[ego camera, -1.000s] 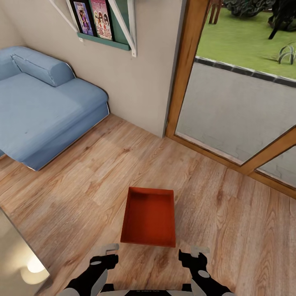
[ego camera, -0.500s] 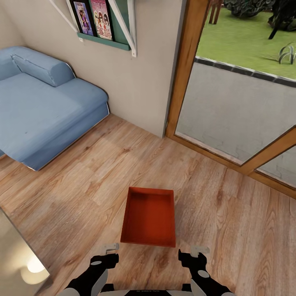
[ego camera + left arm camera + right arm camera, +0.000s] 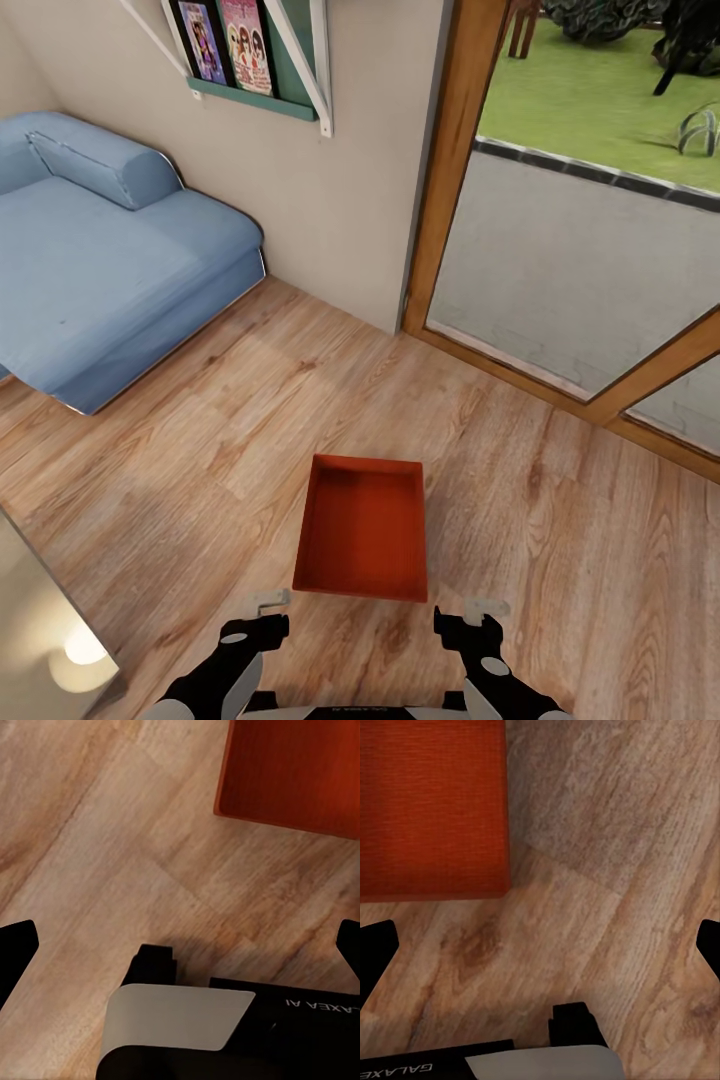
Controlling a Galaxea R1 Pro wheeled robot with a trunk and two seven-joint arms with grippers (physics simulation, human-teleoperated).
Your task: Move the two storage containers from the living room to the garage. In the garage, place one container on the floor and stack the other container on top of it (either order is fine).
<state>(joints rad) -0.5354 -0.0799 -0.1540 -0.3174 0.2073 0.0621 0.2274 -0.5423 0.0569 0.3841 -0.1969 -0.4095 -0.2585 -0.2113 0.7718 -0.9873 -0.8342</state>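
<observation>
One red-orange storage container lies open side up on the wood plank floor of the living room, directly ahead of my two arms and near them. The left gripper and right gripper hover just short of its near wall, both empty, fingers spread wide. I judge the box light and rigid, its thin walls smooth and apt to slip, so I would take hold of the two long side walls, one hand each. Bare floor surrounds it on every side. The blue sofa stands well apart to the left, the wall and the wooden-framed glass door well beyond it, leaving ample turning room.
</observation>
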